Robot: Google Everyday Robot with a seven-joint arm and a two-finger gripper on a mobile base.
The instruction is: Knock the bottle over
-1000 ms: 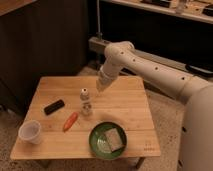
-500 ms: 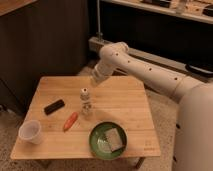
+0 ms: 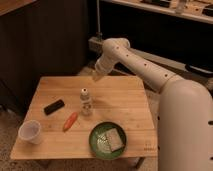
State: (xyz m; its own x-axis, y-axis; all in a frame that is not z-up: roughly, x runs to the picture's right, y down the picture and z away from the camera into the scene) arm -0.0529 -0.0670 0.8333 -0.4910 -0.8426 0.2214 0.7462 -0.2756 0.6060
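Observation:
The small clear bottle (image 3: pixel 86 101) with a white cap stands upright near the middle of the wooden table (image 3: pixel 125 100). My gripper (image 3: pixel 96 76) hangs at the end of the white arm over the table's far edge, above and a little right of the bottle, apart from it.
A white translucent cup (image 3: pixel 30 132) stands at the front left corner. A black flat object (image 3: pixel 54 106) lies left of the bottle, an orange carrot (image 3: pixel 70 121) in front of it. A green plate (image 3: pixel 96 145) with a sponge (image 3: pixel 114 139) sits at the front.
The arm has swung left and back, carrying the gripper from over the table's middle toward the far edge. The bottle still stands.

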